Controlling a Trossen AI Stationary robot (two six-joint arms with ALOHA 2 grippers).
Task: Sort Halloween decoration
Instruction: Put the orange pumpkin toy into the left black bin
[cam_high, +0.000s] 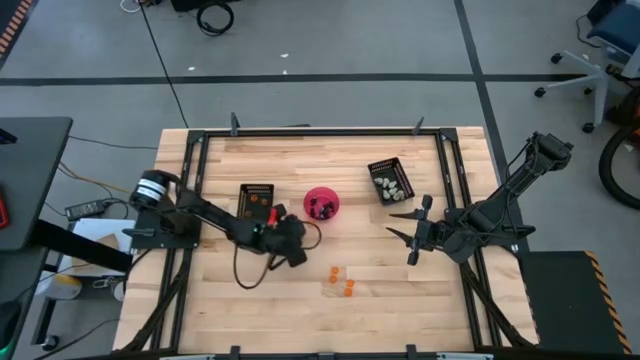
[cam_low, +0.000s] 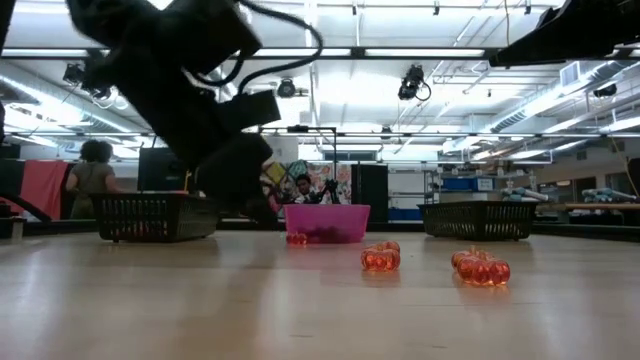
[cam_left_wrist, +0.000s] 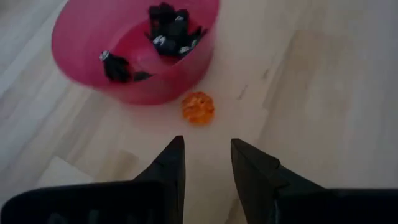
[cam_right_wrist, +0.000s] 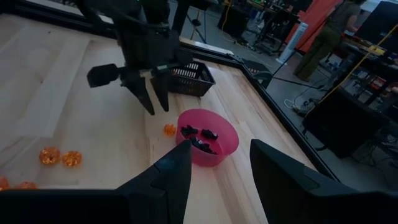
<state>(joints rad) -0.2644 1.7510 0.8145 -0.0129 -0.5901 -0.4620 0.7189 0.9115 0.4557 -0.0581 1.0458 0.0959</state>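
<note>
One orange trinket (cam_left_wrist: 198, 107) lies on the table against the near foot of the pink bowl (cam_left_wrist: 134, 43); the bowl holds black trinkets (cam_left_wrist: 168, 31). My left gripper (cam_left_wrist: 207, 155) is open, pointing down just short of that trinket and touching nothing; the right wrist view also shows this gripper (cam_right_wrist: 155, 99). Four more orange trinkets (cam_high: 345, 285) lie toward the near edge. Whitish trinkets (cam_high: 392, 184) lie in the right black tray (cam_high: 378, 168). My right gripper (cam_high: 400, 237) is open and hovers right of the bowl.
A second black tray (cam_high: 256, 203) sits left of the bowl (cam_high: 321, 203), close to my left arm. A black metal frame (cam_high: 320, 131) runs around the table edges. Bare wood shows between the bowl and the right tray, and along the near edge.
</note>
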